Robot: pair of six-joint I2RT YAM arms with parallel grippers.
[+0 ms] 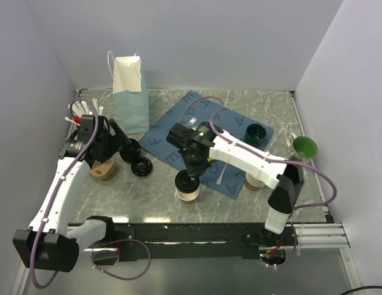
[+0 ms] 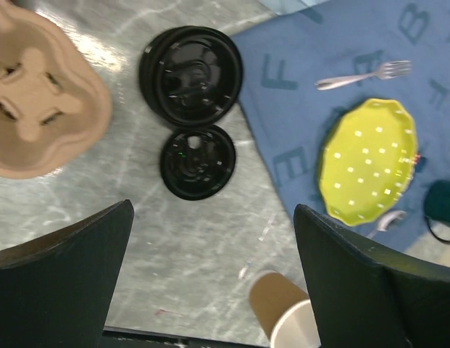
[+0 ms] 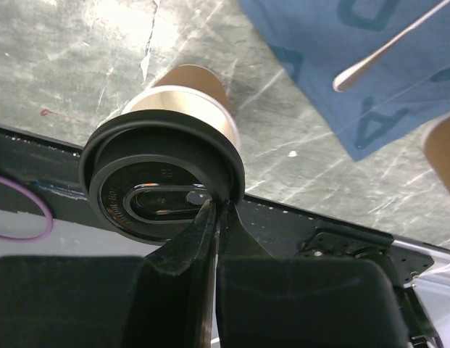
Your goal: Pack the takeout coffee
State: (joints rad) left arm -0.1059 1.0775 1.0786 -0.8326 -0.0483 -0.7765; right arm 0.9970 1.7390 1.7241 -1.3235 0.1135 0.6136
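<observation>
The takeout coffee's tan paper cup (image 1: 189, 193) (image 3: 192, 85) (image 2: 282, 308) stands near the table's front edge, its white rim showing. A round black lid (image 3: 163, 185) (image 1: 186, 180) hangs right over the cup's mouth, set slightly toward the front. My right gripper (image 3: 217, 206) (image 1: 191, 171) is shut on the lid's rim. Whether the lid touches the cup I cannot tell. To the left my left gripper (image 2: 214, 275) (image 1: 120, 147) is open above bare table, holding nothing.
Loose black lids (image 2: 190, 72) (image 2: 198, 161) (image 1: 141, 166) lie beside a cardboard cup carrier (image 2: 36, 101) (image 1: 103, 169). A paper bag (image 1: 129, 92) stands behind. On the blue cloth (image 1: 178, 123) are a yellow plate (image 2: 368, 161) and a fork (image 2: 362, 74). Stacked cups (image 1: 255, 181) stand right.
</observation>
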